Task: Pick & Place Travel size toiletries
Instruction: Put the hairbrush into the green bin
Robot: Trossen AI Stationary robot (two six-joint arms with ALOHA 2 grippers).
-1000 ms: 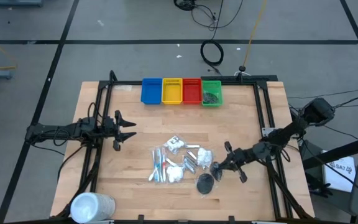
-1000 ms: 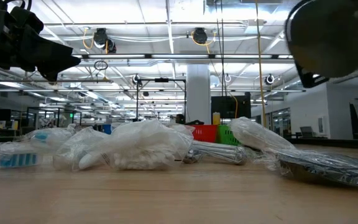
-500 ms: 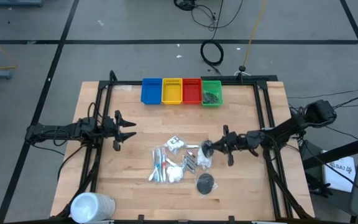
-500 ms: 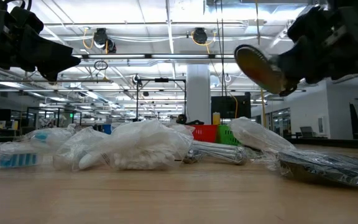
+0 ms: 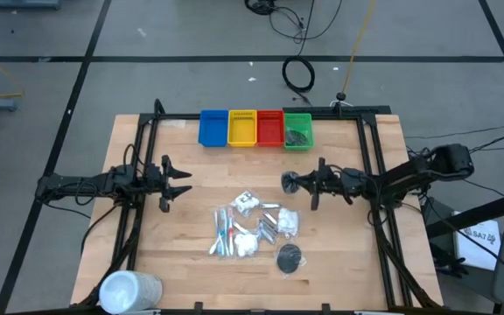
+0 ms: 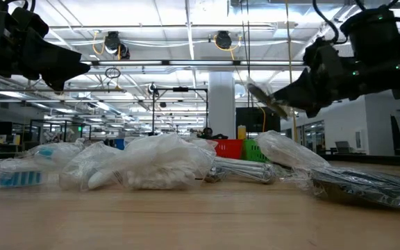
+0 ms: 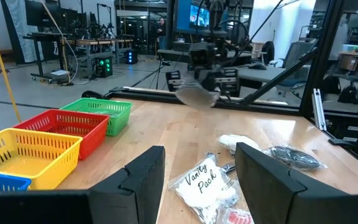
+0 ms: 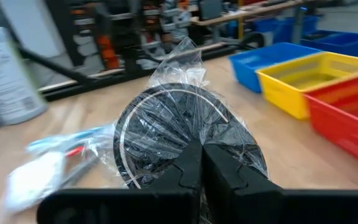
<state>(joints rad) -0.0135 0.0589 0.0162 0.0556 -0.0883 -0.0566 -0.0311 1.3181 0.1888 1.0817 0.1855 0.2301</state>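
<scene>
The right claw [image 5: 301, 184] pinches a wrapped dark disc [image 5: 290, 183] at its tip, above the tabletop [image 5: 191, 262] near the green bin [image 5: 297, 130].

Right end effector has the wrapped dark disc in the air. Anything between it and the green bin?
Nothing visible. The right end effector holds the clear-wrapped dark grey disc above bare wooden table, and the green plastic bin lies just beyond; the toiletry pile sits off that path.
</scene>
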